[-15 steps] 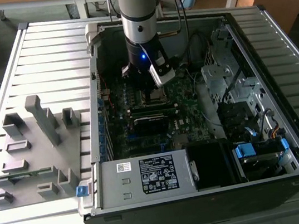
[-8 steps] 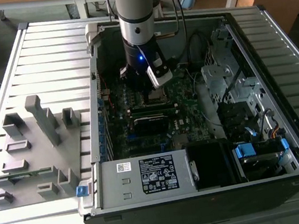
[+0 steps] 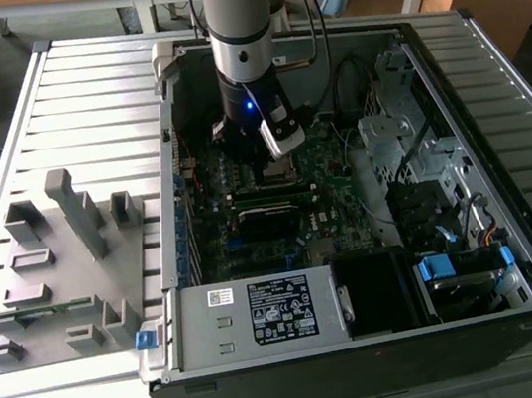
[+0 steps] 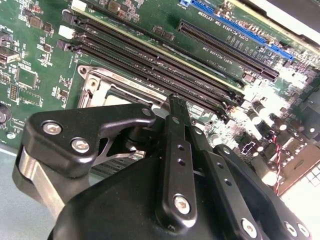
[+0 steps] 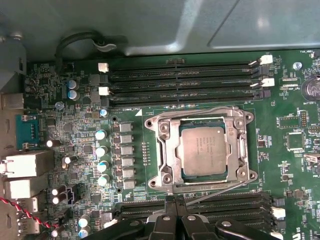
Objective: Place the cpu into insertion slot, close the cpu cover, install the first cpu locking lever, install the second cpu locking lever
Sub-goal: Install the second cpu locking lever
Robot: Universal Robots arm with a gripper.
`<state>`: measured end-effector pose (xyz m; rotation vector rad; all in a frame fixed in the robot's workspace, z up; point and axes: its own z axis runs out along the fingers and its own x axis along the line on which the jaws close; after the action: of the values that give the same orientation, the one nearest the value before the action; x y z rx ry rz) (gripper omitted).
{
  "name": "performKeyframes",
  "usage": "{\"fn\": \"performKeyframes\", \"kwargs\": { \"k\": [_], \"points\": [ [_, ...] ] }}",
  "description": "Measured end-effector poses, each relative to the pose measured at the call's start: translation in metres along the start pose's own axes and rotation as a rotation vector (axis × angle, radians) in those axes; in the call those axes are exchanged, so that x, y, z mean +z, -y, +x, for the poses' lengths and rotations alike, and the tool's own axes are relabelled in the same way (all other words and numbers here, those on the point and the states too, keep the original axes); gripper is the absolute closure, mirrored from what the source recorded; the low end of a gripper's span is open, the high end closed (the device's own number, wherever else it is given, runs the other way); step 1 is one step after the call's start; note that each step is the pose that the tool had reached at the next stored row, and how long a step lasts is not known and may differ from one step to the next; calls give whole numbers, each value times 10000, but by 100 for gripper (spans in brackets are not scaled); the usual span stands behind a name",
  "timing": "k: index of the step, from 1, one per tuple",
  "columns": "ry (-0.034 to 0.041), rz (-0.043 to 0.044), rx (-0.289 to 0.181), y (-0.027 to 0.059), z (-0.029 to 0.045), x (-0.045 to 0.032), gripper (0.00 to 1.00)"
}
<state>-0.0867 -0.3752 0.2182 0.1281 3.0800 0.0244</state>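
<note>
Your gripper (image 5: 174, 201) stood low over the green motherboard (image 5: 75, 130), its black fingers (image 4: 176, 112) pressed together with nothing between them, their tips just beside the socket's edge. In the first wrist view the cpu (image 5: 203, 150) lay flat in the socket, its dull metal top showing through the window of the cpu cover (image 5: 165, 150), which was down around it. A thin locking lever (image 5: 220, 191) angled up, apart from the frame, at the socket edge nearest the fingers. Faint print marked the chip's top; you could not read it. In the exterior view the arm reached down into the open computer case (image 3: 444, 52), which sat on the slatted table (image 3: 80, 97), and a white label (image 3: 282, 309) sat at six o'clock from the gripper.
</note>
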Motion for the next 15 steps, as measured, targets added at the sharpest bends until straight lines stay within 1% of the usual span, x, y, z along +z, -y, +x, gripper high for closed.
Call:
{"fn": "performKeyframes", "kwargs": {
  "k": [5,15],
  "points": [
    [1,-2,1,1,2,3,90],
    [4,-2,2,2,12,84,90]
  ]
}}
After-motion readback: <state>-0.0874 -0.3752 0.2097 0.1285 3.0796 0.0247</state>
